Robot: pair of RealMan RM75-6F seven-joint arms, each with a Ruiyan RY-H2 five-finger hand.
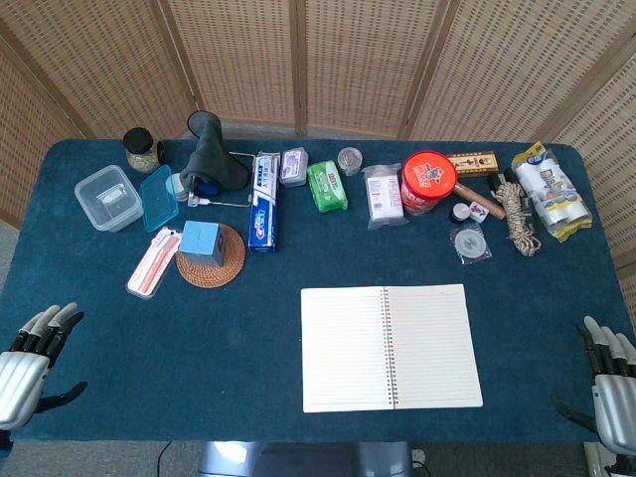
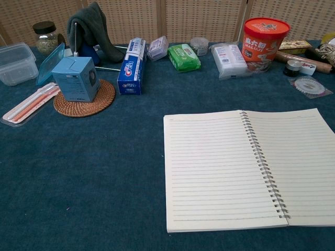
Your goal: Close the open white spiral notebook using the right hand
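The white spiral notebook (image 1: pixel 391 347) lies open and flat on the blue table, its lined pages facing up and its wire spine (image 1: pixel 389 346) running front to back. In the chest view the notebook (image 2: pixel 246 168) fills the lower right. My right hand (image 1: pixel 610 383) hangs at the table's front right corner, well right of the notebook, fingers apart and holding nothing. Over at the front left corner my left hand (image 1: pixel 28 363) is also empty with fingers spread. The chest view shows neither hand.
Along the back stand a red tub (image 1: pixel 428 182), white tissue pack (image 1: pixel 384 197), green wipes (image 1: pixel 327 186), toothpaste box (image 1: pixel 262 202), blue cube on a woven coaster (image 1: pixel 210 255), clear containers (image 1: pixel 107 198) and rope (image 1: pixel 516 214). A tape roll (image 1: pixel 469 242) lies just behind the notebook.
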